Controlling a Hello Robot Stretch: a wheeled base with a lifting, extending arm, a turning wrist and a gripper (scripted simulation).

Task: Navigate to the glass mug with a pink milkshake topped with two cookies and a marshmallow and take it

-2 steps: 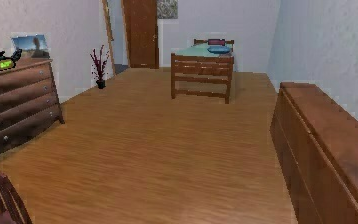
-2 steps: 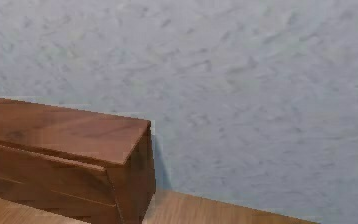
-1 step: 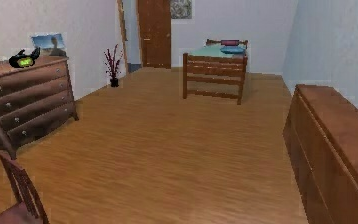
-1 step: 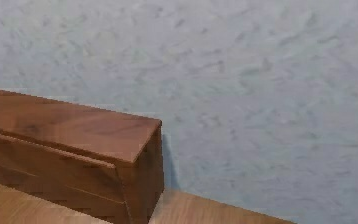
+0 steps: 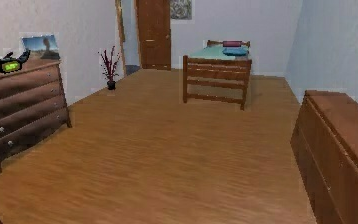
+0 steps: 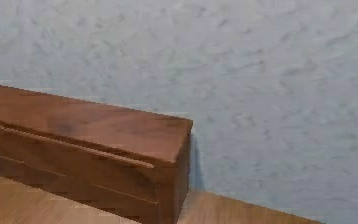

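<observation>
In the forward view a wood-plank floor (image 5: 167, 150) runs toward a brown wooden door (image 5: 153, 32) in the far wall. At the near left stands a dark brown wooden dresser with drawers (image 5: 27, 105). On its top lie a small black-and-green object (image 5: 11, 63) and a pale framed picture (image 5: 40, 45) that leans on the wall. A potted plant with thin reddish leaves (image 5: 110, 68) sits in the far left corner. A wooden-framed bed with a teal cover (image 5: 219, 72) stands at the far right, with a flat blue pillow-like shape (image 5: 235, 51) and a small pink-red shape (image 5: 232, 43) on it. A low brown wooden cabinet (image 5: 337, 150) lines the near right wall.

Where the glass mug stands cannot be told. The main risk is therefore a wrong target: the pink-red shape on the bed, or the object on the dresser, could be taken for the milkshake from this far away. Driving closer before judging would settle it.

In the arm side view the long brown wooden cabinet (image 6: 77, 140) lies near, against a pale blue textured wall (image 6: 247, 80). A turn of the base here could scrape that cabinet's corner, and an arm reach on this side would meet its top. The gripper's state cannot be told.
</observation>
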